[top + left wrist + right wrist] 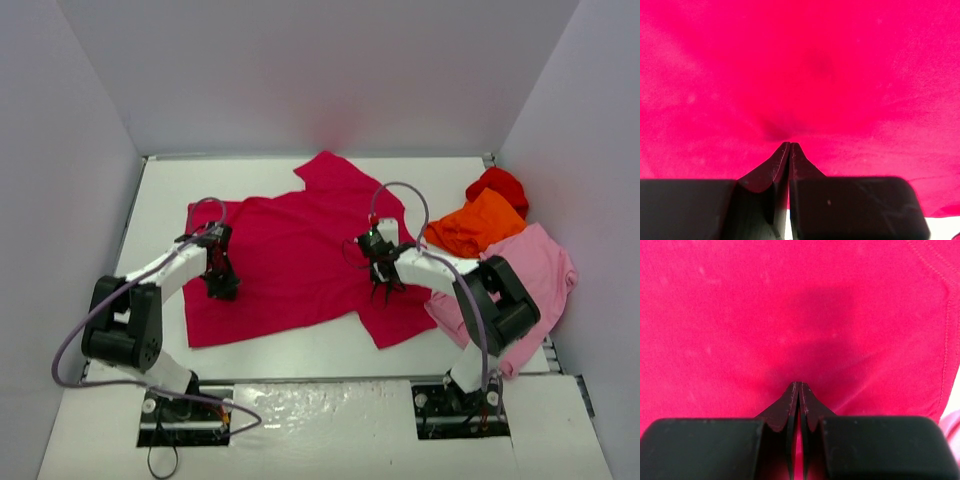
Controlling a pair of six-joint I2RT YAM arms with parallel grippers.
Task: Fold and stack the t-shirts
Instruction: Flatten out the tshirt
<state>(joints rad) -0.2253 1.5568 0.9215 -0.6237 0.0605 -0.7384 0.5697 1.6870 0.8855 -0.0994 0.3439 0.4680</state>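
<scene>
The crimson-magenta t-shirt (300, 250) lies spread flat in the middle of the table. My left gripper (222, 290) is down on its left part, shut, and the cloth puckers at the tips (790, 144). My right gripper (385, 293) is down on its right part near the hem, shut, with creases running from the tips (799, 383). The crimson cloth fills the left wrist view (800, 75) and the right wrist view (790, 315). A light pink shirt (530, 270), an orange shirt (475, 225) and a red shirt (498, 185) lie bunched at the right.
White walls close in the table (290, 350) on the left, back and right. The heap of three shirts sits against the right wall, close to my right arm's elbow. A stitched hem (946, 340) of the crimson shirt runs down the right of the right wrist view.
</scene>
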